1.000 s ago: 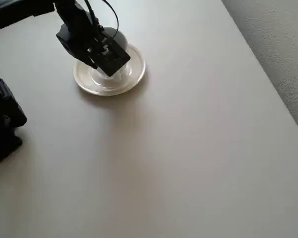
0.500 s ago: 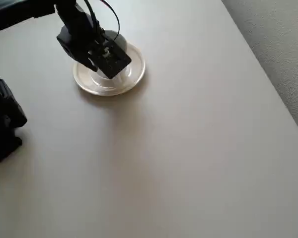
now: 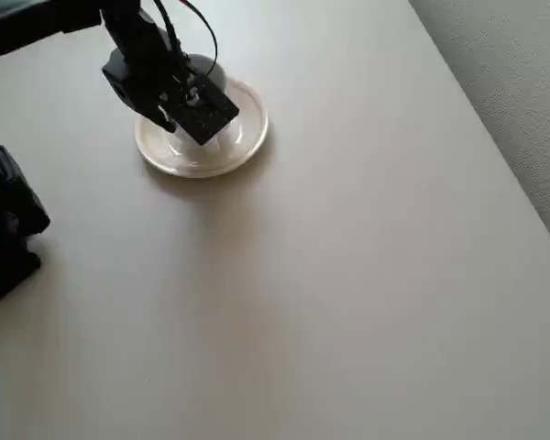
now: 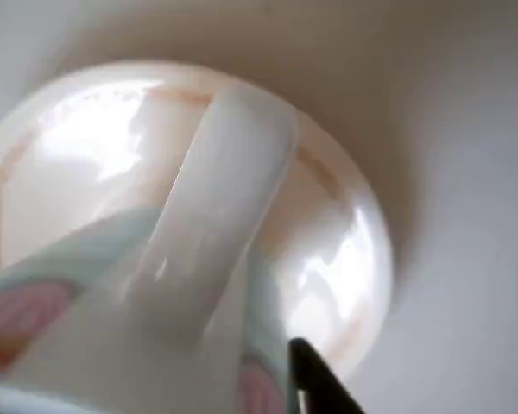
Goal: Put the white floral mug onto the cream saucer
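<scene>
The cream saucer (image 3: pixel 249 128) lies at the upper left of the table in the overhead view. My black gripper (image 3: pixel 197 115) hangs over its middle and covers most of the white floral mug (image 3: pixel 178 140), of which a white sliver shows under the jaws. Up close in the wrist view, the mug's loop handle (image 4: pixel 216 216) faces the camera, with pink and green prints low on its body. The glossy saucer (image 4: pixel 350 233) lies right behind it. One black fingertip (image 4: pixel 315 379) rests against the mug's lower right side. The gripper appears shut on the mug.
The black arm base (image 3: pixel 5 229) stands at the left edge. The beige table (image 3: pixel 348 275) stretches out to the right and front of the saucer. Its right edge runs diagonally, with grey carpet (image 3: pixel 518 73) beyond it.
The gripper has shifted slightly up and to the left over the saucer. The saucer has stayed in place.
</scene>
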